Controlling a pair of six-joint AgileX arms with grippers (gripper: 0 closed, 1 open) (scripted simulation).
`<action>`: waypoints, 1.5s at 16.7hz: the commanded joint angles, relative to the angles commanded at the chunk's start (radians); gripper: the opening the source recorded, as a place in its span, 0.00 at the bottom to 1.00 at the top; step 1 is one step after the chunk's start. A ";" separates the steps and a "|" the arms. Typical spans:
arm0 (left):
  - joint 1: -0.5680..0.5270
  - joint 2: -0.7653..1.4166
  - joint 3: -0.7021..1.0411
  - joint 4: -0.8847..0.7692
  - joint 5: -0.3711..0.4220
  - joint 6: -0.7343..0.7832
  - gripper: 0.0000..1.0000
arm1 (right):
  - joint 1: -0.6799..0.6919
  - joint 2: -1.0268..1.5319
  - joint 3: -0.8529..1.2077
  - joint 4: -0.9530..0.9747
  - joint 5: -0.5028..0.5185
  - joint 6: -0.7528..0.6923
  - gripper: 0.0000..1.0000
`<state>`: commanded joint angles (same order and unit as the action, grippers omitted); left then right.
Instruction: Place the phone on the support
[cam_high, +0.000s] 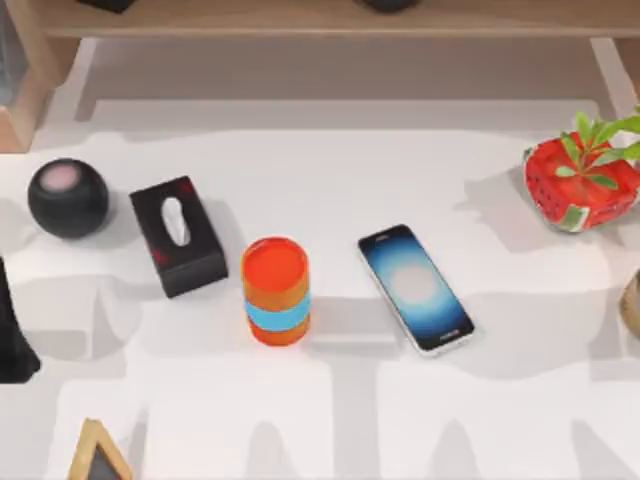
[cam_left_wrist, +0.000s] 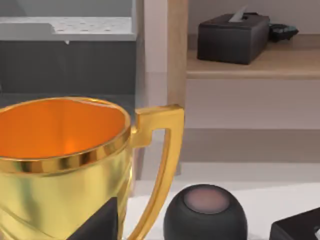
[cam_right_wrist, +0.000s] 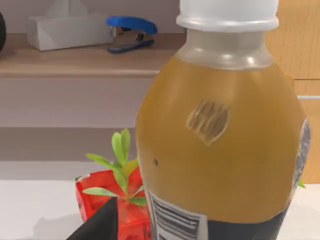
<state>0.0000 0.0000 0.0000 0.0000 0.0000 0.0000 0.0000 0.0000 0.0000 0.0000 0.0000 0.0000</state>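
The phone (cam_high: 415, 288) lies flat and face up on the white table (cam_high: 400, 410), right of centre, its dark blue screen glowing pale in the middle. It is slanted, with its lower end toward the right. An orange cylinder (cam_high: 275, 290) with a light-blue band stands upright just left of it. I cannot tell which thing is the support. A dark part of my left gripper (cam_left_wrist: 95, 224) shows in the left wrist view, in front of a gold trophy cup (cam_left_wrist: 65, 165). A dark part of my right gripper (cam_right_wrist: 97, 225) shows to the left of a tea bottle (cam_right_wrist: 220, 140). Both are far from the phone.
A black tissue box (cam_high: 178, 235) and a black sphere (cam_high: 67, 198) sit at the left. A red strawberry pot with a green plant (cam_high: 583, 180) stands at the right. A tan wedge (cam_high: 97, 455) is at the front left, a dark shape (cam_high: 12, 330) at the left edge, a wooden shelf (cam_high: 320, 18) behind.
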 joint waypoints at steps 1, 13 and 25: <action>0.000 0.000 0.000 0.000 0.000 0.000 1.00 | 0.000 0.000 0.000 0.000 0.000 0.000 1.00; 0.000 0.000 0.000 0.000 0.000 0.000 1.00 | 0.098 0.525 0.617 -0.286 0.023 0.029 1.00; 0.000 0.000 0.000 0.000 0.000 0.000 1.00 | 0.388 1.747 1.552 -0.975 0.043 0.078 1.00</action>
<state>0.0000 0.0000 0.0000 0.0000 0.0000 0.0000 0.3879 1.7474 1.5520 -0.9750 0.0429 0.0780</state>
